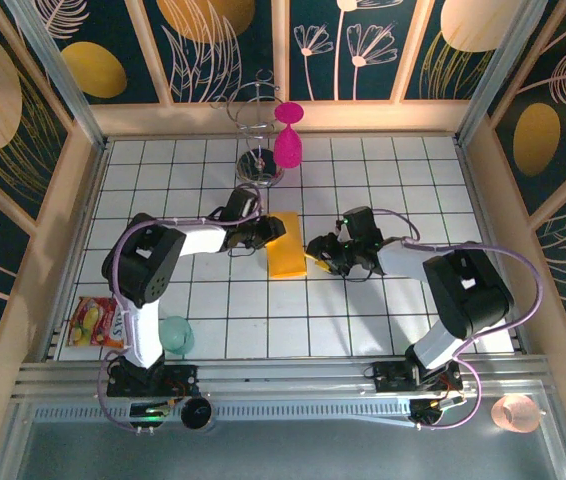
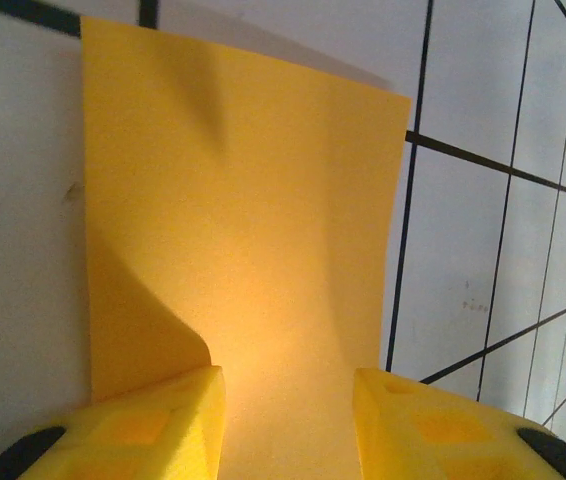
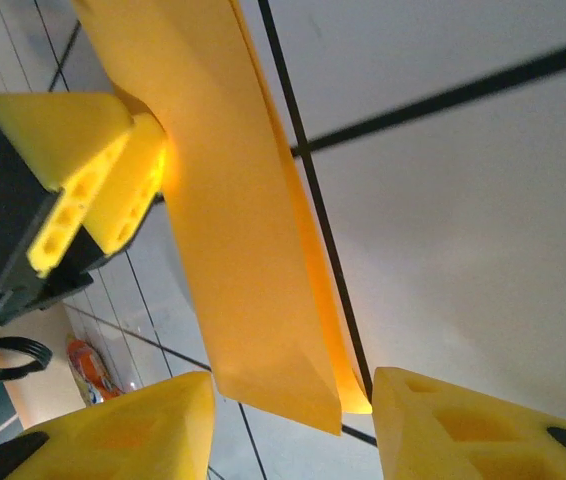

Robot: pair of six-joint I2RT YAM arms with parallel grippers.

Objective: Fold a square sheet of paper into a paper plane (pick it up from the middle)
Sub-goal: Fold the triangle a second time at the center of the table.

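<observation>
The orange-yellow sheet of paper (image 1: 288,250) lies folded into a narrow rectangle near the table's middle. My left gripper (image 1: 269,231) sits at its left edge. In the left wrist view this gripper (image 2: 288,420) is open, the paper (image 2: 243,200) running out from between its fingers, one edge curling up by the left finger. My right gripper (image 1: 316,250) is at the paper's right edge. It (image 3: 293,420) is open too, and the paper's two-layered end (image 3: 253,280) hangs lifted between its fingers. The left gripper's fingers (image 3: 73,140) touch the paper's left edge.
A magenta goblet (image 1: 288,140) hangs on a wire rack (image 1: 255,120) at the back. A snack packet (image 1: 98,322) and a teal cup (image 1: 175,335) sit at the front left. A pink cup (image 1: 516,412) stands off the table, front right.
</observation>
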